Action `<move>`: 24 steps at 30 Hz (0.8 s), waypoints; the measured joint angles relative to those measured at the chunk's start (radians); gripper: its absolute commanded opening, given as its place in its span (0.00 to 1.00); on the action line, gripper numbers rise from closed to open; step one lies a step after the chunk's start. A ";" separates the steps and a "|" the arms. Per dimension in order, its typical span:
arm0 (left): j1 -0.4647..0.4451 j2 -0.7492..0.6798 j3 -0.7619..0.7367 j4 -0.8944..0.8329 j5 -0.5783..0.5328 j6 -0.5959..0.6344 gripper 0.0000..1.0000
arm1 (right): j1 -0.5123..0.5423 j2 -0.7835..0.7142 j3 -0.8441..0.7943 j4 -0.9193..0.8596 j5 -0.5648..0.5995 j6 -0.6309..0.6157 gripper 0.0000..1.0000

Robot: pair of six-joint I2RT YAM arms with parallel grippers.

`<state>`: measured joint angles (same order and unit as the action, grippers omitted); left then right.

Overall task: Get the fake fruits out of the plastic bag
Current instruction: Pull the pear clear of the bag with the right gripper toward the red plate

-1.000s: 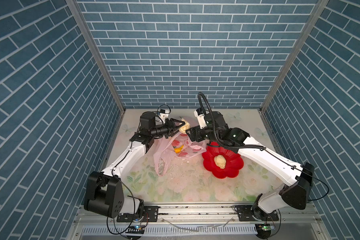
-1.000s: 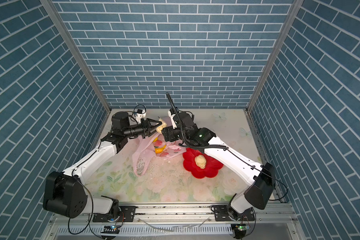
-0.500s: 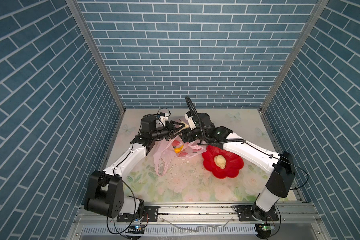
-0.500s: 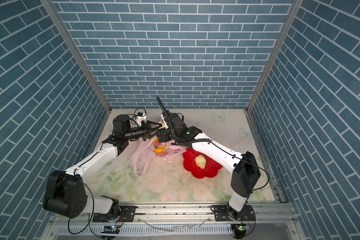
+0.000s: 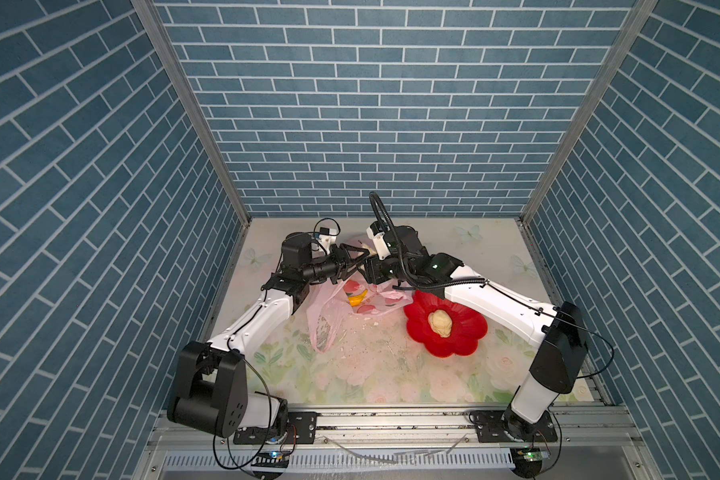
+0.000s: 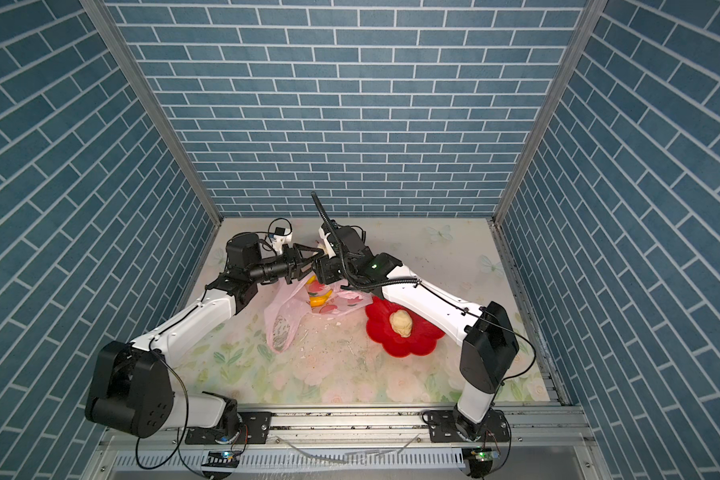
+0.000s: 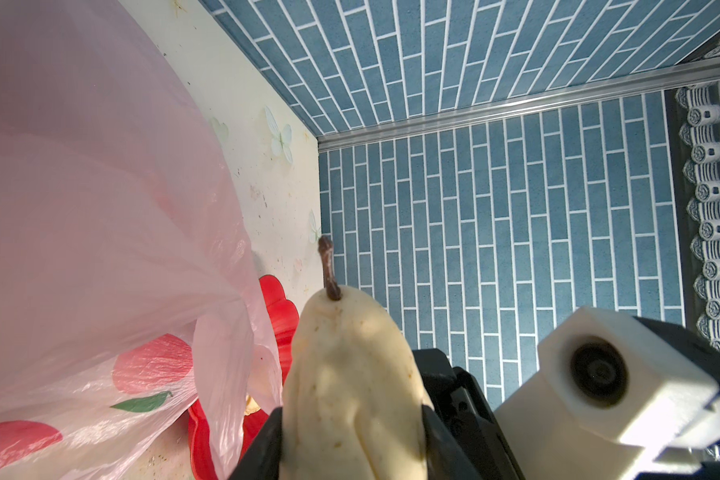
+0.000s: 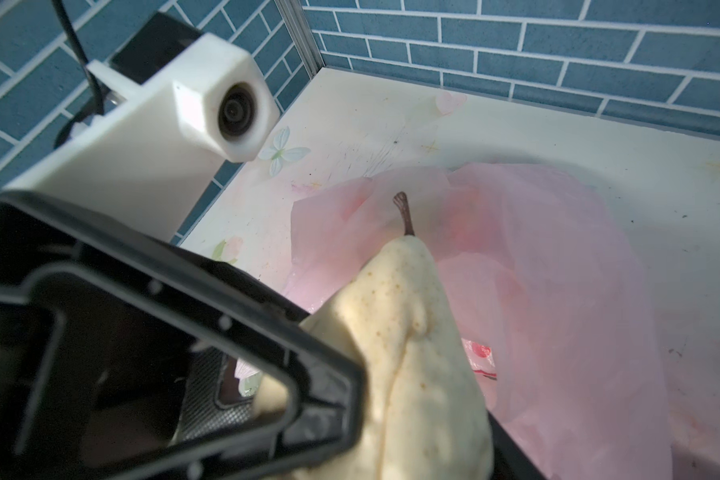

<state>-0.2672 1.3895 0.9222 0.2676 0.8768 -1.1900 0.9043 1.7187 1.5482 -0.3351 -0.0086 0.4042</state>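
Observation:
A cream pear (image 7: 350,395) with a brown stem is one of the fake fruits, and my left gripper (image 7: 352,419) is shut on it above the plastic bag (image 5: 329,307). In both top views my right gripper (image 5: 368,270) meets the left gripper (image 5: 356,259) at the pear. In the right wrist view the pear (image 8: 412,353) lies against one right finger; the left gripper's finger (image 8: 225,374) hides the other. The pink bag lies crumpled on the table with a yellow banana (image 5: 358,297) inside and red shapes printed on it. A cream lumpy fruit (image 5: 440,323) sits in the red dish (image 5: 466,340).
The red flower-shaped dish lies right of the bag, partly under my right forearm (image 5: 487,299). Crumbs and scuffs dot the floral table (image 5: 371,374) in front of the bag. Brick-patterned walls close in on three sides, and a metal rail (image 5: 391,419) runs along the front.
My right arm has swung in toward the left gripper and its jaws have narrowed around the pear. The left gripper has kept its hold and hardly moved.

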 measured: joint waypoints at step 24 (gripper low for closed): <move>0.060 -0.017 -0.001 -0.128 0.008 0.118 0.77 | -0.070 -0.249 -0.273 -0.023 0.154 0.064 0.45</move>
<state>-0.2077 1.3724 0.9211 0.1394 0.8845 -1.0721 0.8345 1.4700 1.2751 -0.3576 0.1455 0.4683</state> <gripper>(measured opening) 0.773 0.588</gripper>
